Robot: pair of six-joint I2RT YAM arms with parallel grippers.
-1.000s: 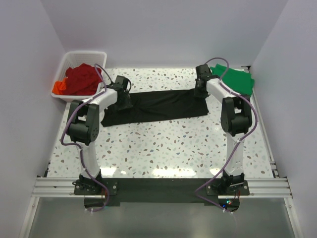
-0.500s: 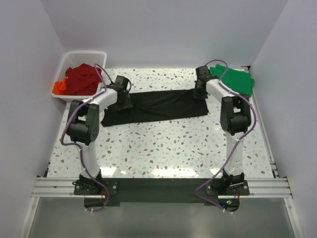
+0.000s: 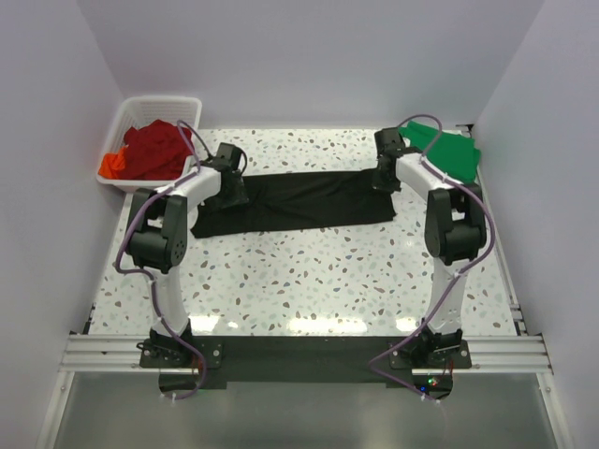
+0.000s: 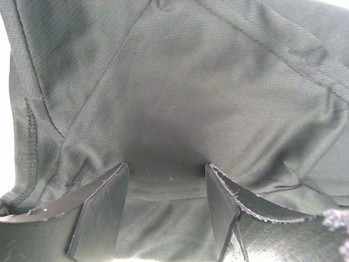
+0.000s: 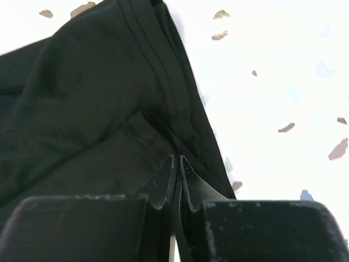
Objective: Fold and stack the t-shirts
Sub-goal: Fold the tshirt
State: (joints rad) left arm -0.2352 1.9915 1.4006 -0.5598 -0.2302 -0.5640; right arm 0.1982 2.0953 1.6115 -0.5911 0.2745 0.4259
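While the left gripper [image 4: 166, 213] has stayed put over the last second, its fingers [image 4: 101, 210] apart and pressed down on the black shirt [image 3: 295, 199] with cloth between them but not pinched, the right gripper [image 5: 177, 174] has drawn its fingers together on the shirt's right edge, so that in the wrist view only a thin fold of black fabric sits between them. The right arm has also shifted a little to the right, toward the green shirt [image 3: 454, 154]. This suggests the right end of the shirt is now gripped and ready to be lifted for a fold, while the left end is only held down, not yet grasped. The black shirt lies as a long band across the far half of the counter [image 3: 309, 276], spanning from 1 arm to the other. The green shirt lies at the far right corner, just beside the right arm's wrist, and could be brushed if that arm swings outward. The basket [image 3: 150, 140] at the far left holds the red shirt [image 3: 154, 150] and the orange shirt [image 3: 112, 166], bunched and waiting; neither blocks the fold.
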